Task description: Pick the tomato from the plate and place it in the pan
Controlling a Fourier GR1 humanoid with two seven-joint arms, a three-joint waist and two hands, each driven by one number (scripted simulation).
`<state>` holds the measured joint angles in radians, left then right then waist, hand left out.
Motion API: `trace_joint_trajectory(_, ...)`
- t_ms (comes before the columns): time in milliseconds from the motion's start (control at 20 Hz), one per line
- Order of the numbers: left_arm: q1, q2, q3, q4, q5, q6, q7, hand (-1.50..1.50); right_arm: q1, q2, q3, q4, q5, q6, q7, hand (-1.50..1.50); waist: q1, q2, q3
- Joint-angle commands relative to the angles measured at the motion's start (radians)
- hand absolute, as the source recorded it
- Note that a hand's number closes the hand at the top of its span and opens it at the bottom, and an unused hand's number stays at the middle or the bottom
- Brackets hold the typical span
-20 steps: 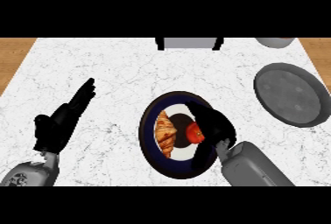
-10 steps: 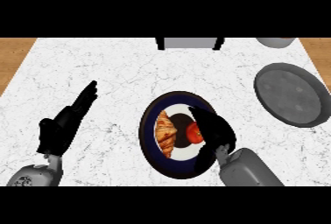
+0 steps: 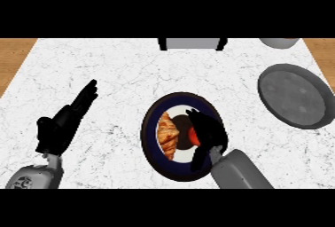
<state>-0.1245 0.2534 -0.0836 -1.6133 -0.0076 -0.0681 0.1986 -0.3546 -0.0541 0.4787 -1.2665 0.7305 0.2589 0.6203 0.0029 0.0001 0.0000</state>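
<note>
Right robot hand (image 3: 211, 131) lower centre, over plate (image 3: 149, 142), fingers curled round tomato (image 3: 192, 137). Tomato on plate, mostly hidden, red edge showing just beside croissant (image 3: 168, 135). Pan (image 3: 296, 95) upper right, well apart. Left robot hand (image 3: 64, 123) at left over bench (image 3: 131, 66), fingers straight, holding nothing.

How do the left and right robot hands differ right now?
The left robot hand has straight fingers; the right robot hand curls over the tomato, hiding most of it. The left robot hand is above bare counter, left of the plate; the right robot hand is over the plate. Both are black, on grey forearms.
</note>
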Motion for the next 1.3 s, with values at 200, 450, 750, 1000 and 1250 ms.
trace_joint_trajectory(200, -0.054, -0.033, 0.02, -0.039, -0.032, 0.01, 0.09, 0.0, -0.037, 0.025, -0.012, 0.043, 0.032, 0.077, -0.108, 1.5, -0.001, 0.0, 0.0)
trace_joint_trajectory(450, -0.039, 0.004, 0.079, 0.038, 0.002, -0.067, 0.003, 0.0, -0.077, 0.015, -0.042, 0.169, 0.056, 0.063, -0.208, 1.5, 0.002, 0.001, 0.0)
trace_joint_trajectory(750, -0.027, -0.028, 0.085, 0.003, -0.025, -0.063, 0.012, 0.0, -0.009, 0.053, 0.014, -0.032, 0.11, -0.005, -0.084, 1.5, -0.001, -0.001, 0.0)
trace_joint_trajectory(1000, 0.013, -0.038, 0.057, -0.015, -0.044, -0.062, 0.013, 0.0, 0.18, 0.009, 0.044, -0.241, 0.245, -0.122, -0.028, 1.5, -0.016, -0.006, 0.0)
trace_joint_trajectory(1250, 0.017, -0.049, 0.066, -0.036, -0.036, -0.052, 0.022, 0.0, 0.282, -0.059, 0.076, -0.48, 0.381, -0.171, 0.102, 1.5, -0.019, -0.007, 0.0)
